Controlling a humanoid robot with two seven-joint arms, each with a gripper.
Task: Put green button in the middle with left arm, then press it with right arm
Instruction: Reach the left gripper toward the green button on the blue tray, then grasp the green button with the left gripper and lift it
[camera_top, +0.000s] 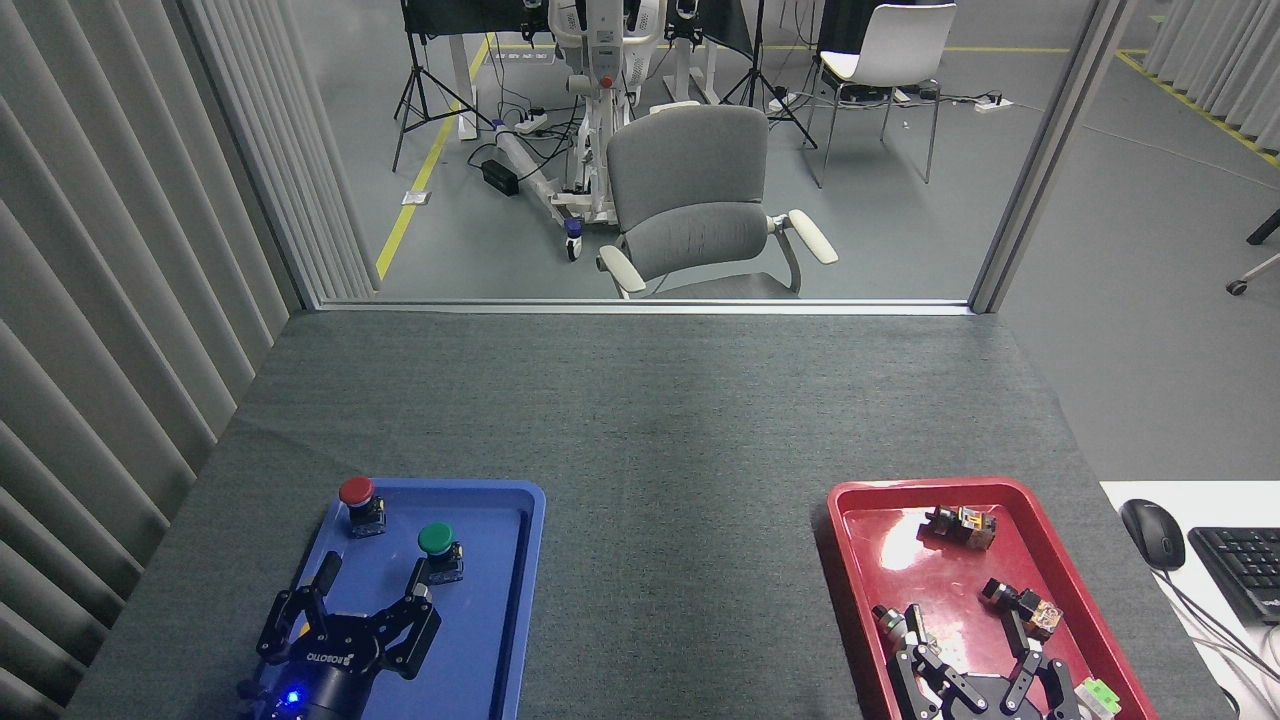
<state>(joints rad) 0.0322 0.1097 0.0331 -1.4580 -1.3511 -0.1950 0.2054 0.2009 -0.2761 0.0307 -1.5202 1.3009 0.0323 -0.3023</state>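
Sitting upright in the blue tray (500, 640), green button (436, 541), right of the red button (357, 494). Hovering just near of it, left gripper (372, 584), jaws spread open, gripping nothing. Hanging over the red tray (850, 570), right gripper (965, 632), jaws open too.

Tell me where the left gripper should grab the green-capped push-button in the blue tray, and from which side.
Grip the black boxy base of the green-capped push-button, below the round cap, which looks wider and harder to pinch. It stands upright in the blue plastic tray, so probably come from the near side, where the open left gripper already sits; the red-capped button stands clear behind.
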